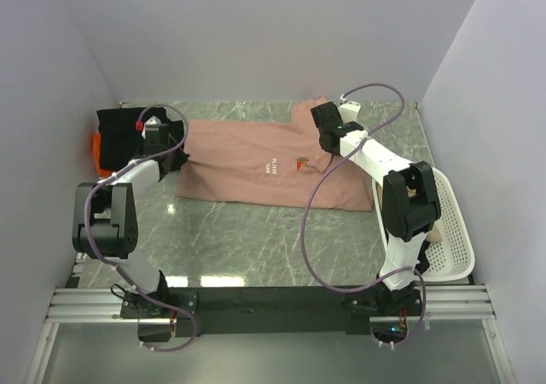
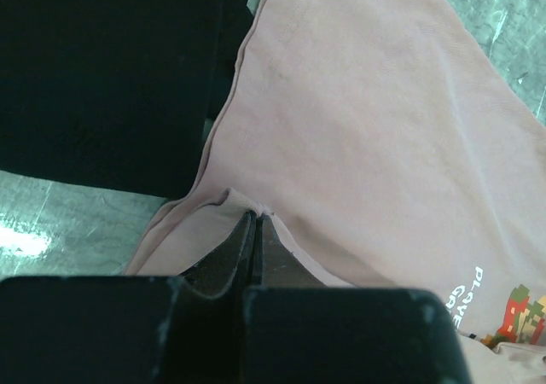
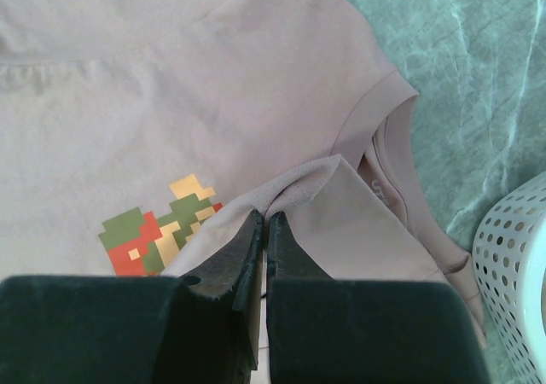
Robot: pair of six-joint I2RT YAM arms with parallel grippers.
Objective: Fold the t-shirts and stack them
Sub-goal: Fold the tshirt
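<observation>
The dusty-pink t-shirt (image 1: 247, 158) lies spread across the marble table, its pixel graphic (image 3: 162, 226) and small white text (image 2: 465, 294) facing up. My left gripper (image 1: 177, 142) is shut on the shirt's hem edge (image 2: 257, 216), where the cloth bunches at the fingertips. My right gripper (image 1: 328, 138) is shut on a raised fold of pink cloth (image 3: 265, 218) beside the collar (image 3: 384, 145). A folded black t-shirt (image 1: 119, 130) rests on an orange t-shirt (image 1: 95, 149) at the far left. The black one (image 2: 102, 68) sits just past the pink hem.
A white mesh laundry basket (image 1: 450, 230) stands at the right edge, its rim (image 3: 516, 256) close to the pink shirt's shoulder. Grey walls enclose the table on three sides. Bare marble (image 1: 256, 239) lies between the shirt and the arm bases.
</observation>
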